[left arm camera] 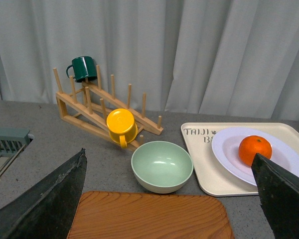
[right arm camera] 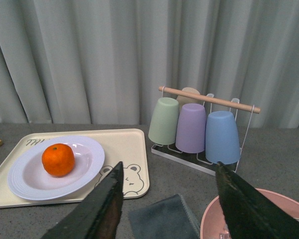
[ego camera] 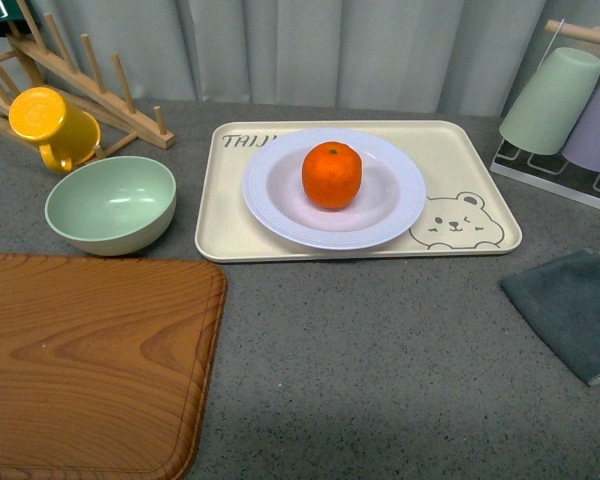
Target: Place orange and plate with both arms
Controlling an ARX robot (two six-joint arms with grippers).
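The orange (ego camera: pixel 332 175) — round, bright, dimpled skin, small green stem dot on top — sits in the deep centre of the plate (ego camera: pixel 390 215). The plate is wide, round and white with fine ridged rings on its rim; it rests on the beige bear-print tray (ego camera: pixel 480 190) on the grey desk (ego camera: pixel 380 340). A pale green bowl (ego camera: pixel 111 204) stands just beside the tray. Left gripper (left arm camera: pixel 169 199) and right gripper (right arm camera: pixel 169 204) — jaws apart, holding nothing, both clear of the plate.
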